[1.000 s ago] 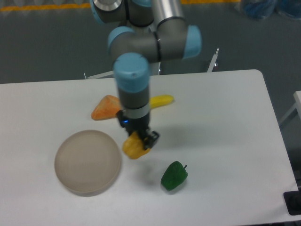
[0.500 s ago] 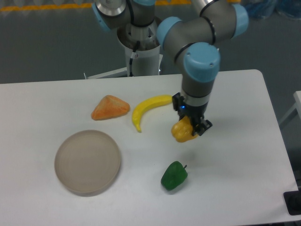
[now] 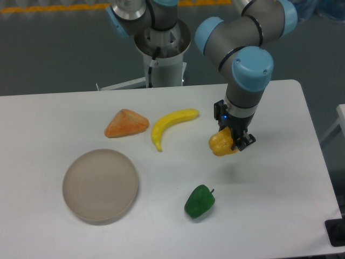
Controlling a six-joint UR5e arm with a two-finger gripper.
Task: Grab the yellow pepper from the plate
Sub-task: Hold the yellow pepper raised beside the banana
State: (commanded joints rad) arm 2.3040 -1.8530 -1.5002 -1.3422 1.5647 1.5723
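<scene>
My gripper [image 3: 230, 142] is shut on the yellow pepper [image 3: 222, 144], holding it above the table right of centre. The pepper is small, ribbed and yellow-orange, and it sticks out to the left of the black fingers. The plate [image 3: 100, 185] is a round beige dish at the front left, with nothing on it, far to the left of the gripper.
A green pepper [image 3: 200, 201] lies in front of the held pepper. A yellow banana [image 3: 168, 125] and an orange wedge [image 3: 125, 123] lie behind the plate. The arm's base [image 3: 160, 48] stands at the table's far edge.
The gripper has carried the yellow pepper from beside the plate's right rim across to the right side of the table, uncovering the banana. The other objects have not moved.
</scene>
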